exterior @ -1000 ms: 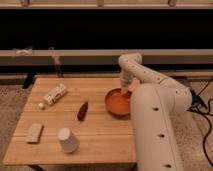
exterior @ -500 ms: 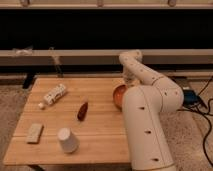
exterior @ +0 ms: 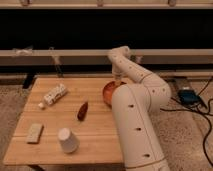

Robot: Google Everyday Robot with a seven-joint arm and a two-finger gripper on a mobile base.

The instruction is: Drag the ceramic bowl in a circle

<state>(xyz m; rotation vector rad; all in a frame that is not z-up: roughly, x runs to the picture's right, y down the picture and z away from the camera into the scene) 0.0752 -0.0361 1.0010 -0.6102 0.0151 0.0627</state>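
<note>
We count one ceramic bowl [exterior: 109,93], one white upturned cup [exterior: 67,140], one small dark red-brown pointed object [exterior: 82,111], one white container [exterior: 54,94] lying on its side, one pale flat block [exterior: 34,132] and one tiny white piece [exterior: 41,105] just beside the container's lower end. All of them rest on a single wooden table [exterior: 97,132].

The ceramic bowl sits at the right edge of the table, toward the far side. Only its left portion shows, an orange-red curve with a darker rim, because the robot's white arm [exterior: 137,115] rises in front of the rest. The pointed object lies left of the bowl, near the table's middle and well apart from it. The cup stands closer to the near edge, and the block lies at the near left.

There is one tool [exterior: 118,81]. It hangs from the arm's wrist and comes down at the far rim of the bowl, meeting it or very nearly so. The tool is closed, but we cannot tell whether it grips the rim.

On the floor to the right we see a dark box [exterior: 187,96] with cables [exterior: 206,125] trailing from it.
</note>
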